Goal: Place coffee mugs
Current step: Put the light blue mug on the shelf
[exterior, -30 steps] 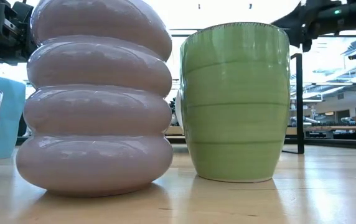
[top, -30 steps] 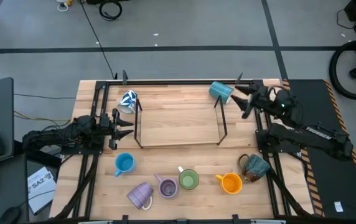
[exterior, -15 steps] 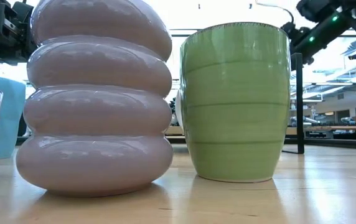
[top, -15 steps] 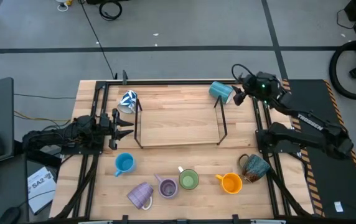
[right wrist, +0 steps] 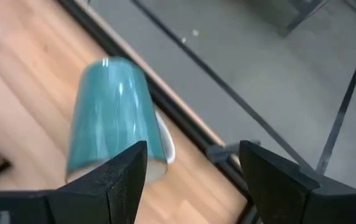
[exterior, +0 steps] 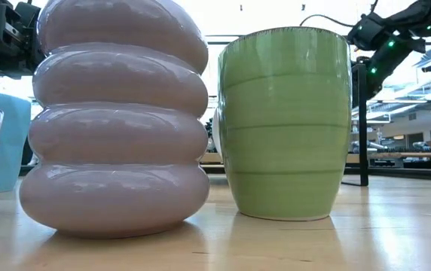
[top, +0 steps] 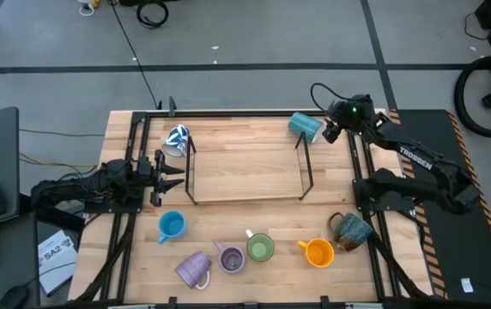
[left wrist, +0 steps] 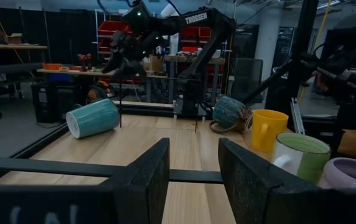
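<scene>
Right wrist view: right end effector [right wrist: 190,180] spread apart above pale teal mug [right wrist: 109,118].

Eight handled mugs on the table. Teal mug [top: 305,126] lies on its side at the far right of the table, mouth toward the right edge. White mug with blue pattern [top: 177,139] lies tipped at the far left. Blue mug [top: 172,226] stands upright near the left front, handle toward the front. Ribbed lilac mug [top: 194,269] lies on its side at the front edge; beside it the smaller lilac mug [top: 231,257] stands upright, the green mug [top: 260,248] upright just beside that. Orange mug [top: 318,252] stands upright, handle pointing left. Dark glazed mug [top: 352,232] sits just right of it.
</scene>
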### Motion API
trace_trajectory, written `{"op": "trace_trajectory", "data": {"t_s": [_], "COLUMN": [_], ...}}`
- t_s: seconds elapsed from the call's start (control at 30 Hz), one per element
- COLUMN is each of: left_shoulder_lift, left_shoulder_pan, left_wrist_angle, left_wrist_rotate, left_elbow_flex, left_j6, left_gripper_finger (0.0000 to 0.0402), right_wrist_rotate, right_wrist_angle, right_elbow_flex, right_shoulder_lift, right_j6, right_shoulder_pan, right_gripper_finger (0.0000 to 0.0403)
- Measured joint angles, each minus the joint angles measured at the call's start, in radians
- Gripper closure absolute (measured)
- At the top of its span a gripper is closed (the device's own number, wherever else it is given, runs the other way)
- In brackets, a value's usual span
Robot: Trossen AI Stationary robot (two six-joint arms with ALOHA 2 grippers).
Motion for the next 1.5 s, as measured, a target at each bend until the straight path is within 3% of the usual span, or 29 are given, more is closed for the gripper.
{"op": "trace_trajectory", "data": {"t_s": [0.7,1.5], "left_shoulder_lift": [0.0,0.0], "left_shoulder_pan": [0.0,0.0], "left_wrist_angle": [0.0,0.0], "left_wrist_rotate": [0.0,0.0], "left_elbow_flex": [0.0,0.0], "left_j6": [0.0,0.0], "left_gripper_finger": [0.0257,0.0257], "right_wrist_rotate": [0.058,0.074], "right_wrist_angle": [-0.015,0.277], "right_elbow_flex": [0.0,0.0], "right_shoulder_lift": [0.233,0.537], "right_j6": [-0.202,-0.2], "right_shoulder_pan": [0.001,0.001], "right_gripper_finger": [0.0165,0.0165]}}
